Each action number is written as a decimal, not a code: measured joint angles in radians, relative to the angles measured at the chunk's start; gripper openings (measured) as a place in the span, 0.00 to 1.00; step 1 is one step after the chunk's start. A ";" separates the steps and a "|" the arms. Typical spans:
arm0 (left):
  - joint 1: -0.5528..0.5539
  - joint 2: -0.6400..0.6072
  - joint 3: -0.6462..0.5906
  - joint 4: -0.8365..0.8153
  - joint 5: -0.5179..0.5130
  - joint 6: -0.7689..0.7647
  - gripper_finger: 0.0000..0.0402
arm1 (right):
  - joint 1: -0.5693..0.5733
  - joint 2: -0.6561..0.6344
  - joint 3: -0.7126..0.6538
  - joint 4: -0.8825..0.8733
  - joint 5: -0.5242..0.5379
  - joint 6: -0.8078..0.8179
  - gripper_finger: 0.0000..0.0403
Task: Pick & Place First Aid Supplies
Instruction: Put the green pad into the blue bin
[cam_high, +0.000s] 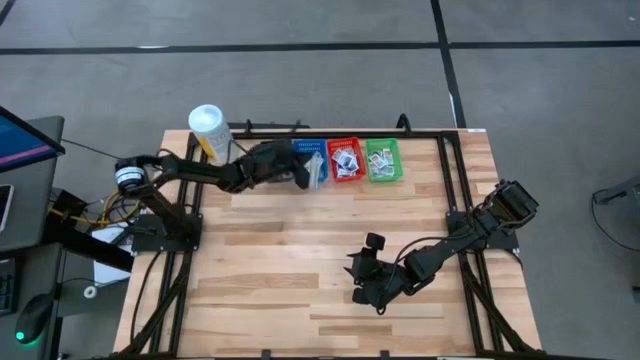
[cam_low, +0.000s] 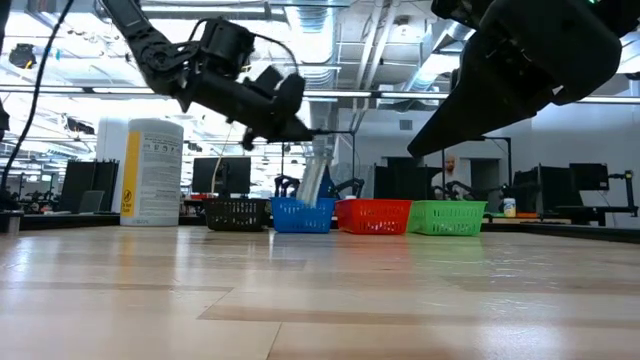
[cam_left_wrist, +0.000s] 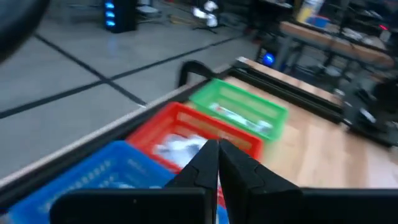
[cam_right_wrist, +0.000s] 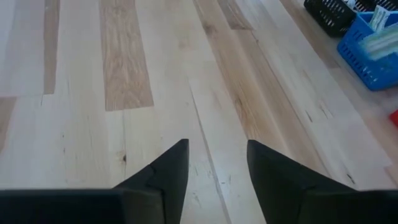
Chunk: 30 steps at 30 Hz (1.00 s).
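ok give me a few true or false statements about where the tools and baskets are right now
1. The left tool is over the blue basket. True.
2. The right tool grips a packet. False: its fingers stand apart with only bare table between them.
3. The red basket sits between the blue basket and the green basket. True.
4. The white tub stands beside the green basket. False: it stands at the other end of the row, beyond the black basket.
5. The left tool's fingers are spread wide. False: they are shut together.
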 joint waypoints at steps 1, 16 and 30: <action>0.016 -0.011 -0.012 0.002 -0.006 -0.011 0.03 | 0.001 0.000 0.000 0.000 0.000 0.000 0.39; 0.090 -0.032 -0.058 0.001 -0.019 -0.057 0.03 | -0.013 0.000 0.000 0.023 0.000 0.000 0.37; -0.128 -0.032 -0.056 -0.084 0.377 0.017 0.03 | -0.101 0.000 0.000 0.061 -0.038 -0.203 0.37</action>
